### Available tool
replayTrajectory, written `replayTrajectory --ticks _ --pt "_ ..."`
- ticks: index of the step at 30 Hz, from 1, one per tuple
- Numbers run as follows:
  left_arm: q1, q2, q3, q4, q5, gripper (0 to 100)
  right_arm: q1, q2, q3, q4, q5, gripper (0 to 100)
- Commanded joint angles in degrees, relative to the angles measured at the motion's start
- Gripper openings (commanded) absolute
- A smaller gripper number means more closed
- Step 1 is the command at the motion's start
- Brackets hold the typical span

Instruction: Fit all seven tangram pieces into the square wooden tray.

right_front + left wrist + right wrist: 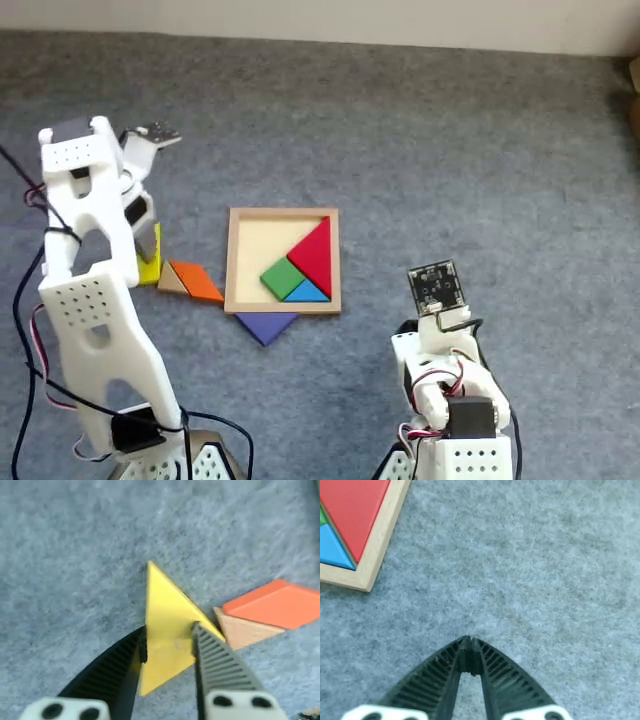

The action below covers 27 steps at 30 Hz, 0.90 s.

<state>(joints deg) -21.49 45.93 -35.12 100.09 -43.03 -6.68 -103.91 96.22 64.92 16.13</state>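
The square wooden tray point(283, 302) lies mid-table and holds a red triangle point(316, 252), a green square point(283, 278) and a blue triangle point(310, 292). A purple triangle point(266, 325) lies just outside its near edge. To the tray's left sit an orange parallelogram point(197, 281), a tan triangle point(172, 278) and a yellow triangle point(150, 262). My left gripper point(169, 639) is partly open around the yellow triangle point(167, 615), which rests on the carpet beside the tan triangle point(242, 630) and the orange parallelogram point(272, 605). My right gripper point(470, 644) is shut and empty over bare carpet, near the tray's corner point(372, 562).
Grey carpet covers the table. The left arm point(85, 250) stands tall over the pieces left of the tray. The right arm point(445, 380) is folded low at the near right. A pale wall edge runs along the far side.
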Motion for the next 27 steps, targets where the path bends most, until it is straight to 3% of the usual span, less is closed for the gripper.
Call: replayTrajectory --ticks 1,6,14,27 --pt "-2.2 -9.7 1.9 0.8 0.4 22 0.7 -0.7 7.6 0.1 -0.4 1.0" --pt "-4.5 -16.2 7.5 0.3 0.0 23 0.7 -0.7 7.6 0.1 -0.4 1.0" --pt "-8.2 -10.5 8.5 -4.2 -0.1 23 0.7 -0.7 7.6 0.1 -0.4 1.0" --pt "0.8 0.5 8.2 -4.2 0.4 23 0.7 -0.7 7.6 0.1 -0.4 1.0"
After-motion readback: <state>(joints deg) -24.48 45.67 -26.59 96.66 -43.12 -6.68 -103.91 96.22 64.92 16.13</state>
